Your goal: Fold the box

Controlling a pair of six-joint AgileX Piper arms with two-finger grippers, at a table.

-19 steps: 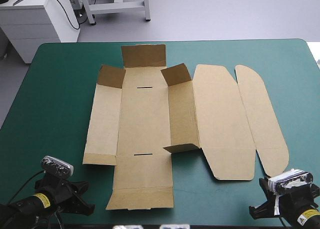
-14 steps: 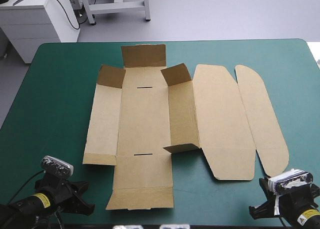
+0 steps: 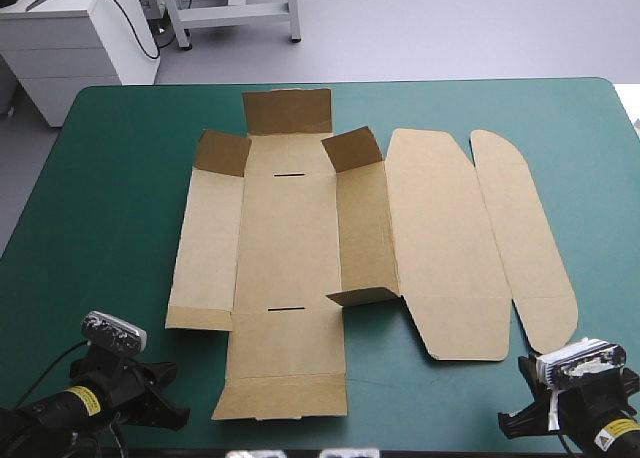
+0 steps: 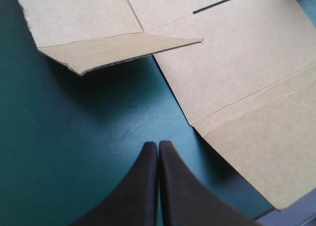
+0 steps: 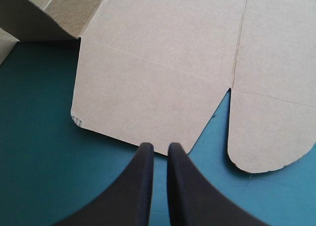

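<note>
We found the cut brown cardboard box sheet (image 3: 300, 248) mostly flat mid-table on the teal-green cover (image 3: 110, 178), cropped in both wrist views. The left gripper (image 4: 158, 144) was closed and empty. The right gripper (image 5: 160, 146) was all but closed and empty. Both were at the table's near edge.

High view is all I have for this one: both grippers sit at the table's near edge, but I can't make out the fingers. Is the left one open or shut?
Observer: Shut. The left gripper has its fingers meeting in one pointed arch over bare teal-green cover, just short of the box.
Operator: And the right?
Observer: The right gripper is all but shut, a thin slit showing, nothing in it; its tips sit at the box's near edge.
</note>
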